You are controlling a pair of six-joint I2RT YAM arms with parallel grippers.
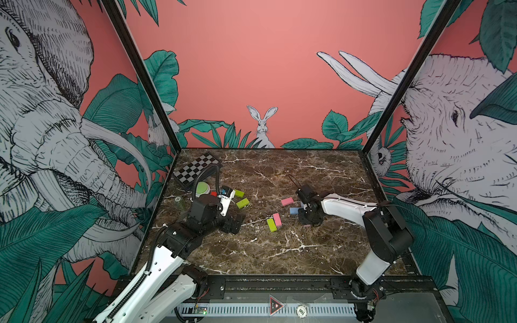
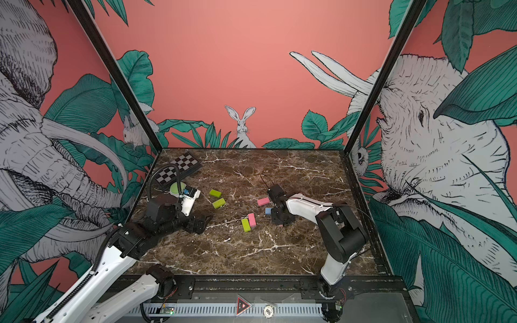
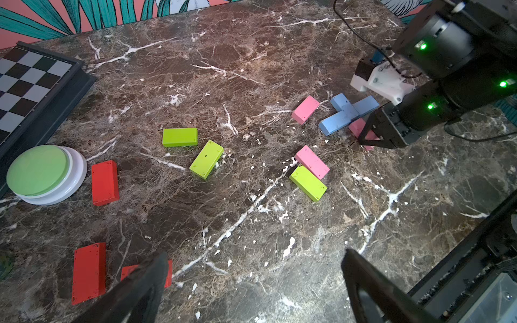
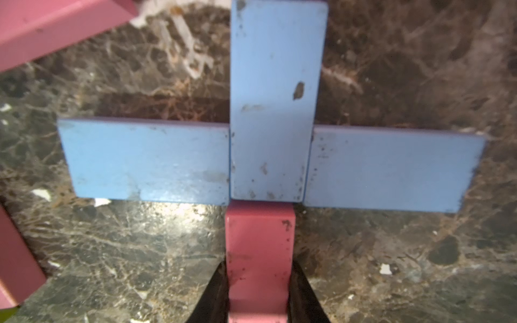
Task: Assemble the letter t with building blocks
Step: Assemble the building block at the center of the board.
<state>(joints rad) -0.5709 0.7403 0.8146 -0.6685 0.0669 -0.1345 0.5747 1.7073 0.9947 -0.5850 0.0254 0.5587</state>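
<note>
Three light blue building blocks [image 4: 274, 98] lie as a cross on the marble, one upright between two laid sideways. My right gripper [image 4: 258, 268] is shut on a pink block [image 4: 258, 237], whose end touches the end of the middle blue block. In the left wrist view the same blue blocks [image 3: 347, 113] sit beside the right gripper [image 3: 366, 137]. Loose pink [image 1: 287, 201], lime green [image 1: 242, 203] and red blocks [image 3: 104, 182] lie around. My left gripper [image 3: 254, 263] hangs open over bare marble at the left, far from the cross; it shows in both top views [image 1: 235, 222] [image 2: 201, 222].
A chequered board [image 1: 195, 169] and a round green-topped button [image 1: 203, 188] stand at the back left. A pink and green pair [image 1: 274, 222] lies mid-table. Printed walls close in the back and both sides, and a black rail [image 1: 279, 282] runs along the front.
</note>
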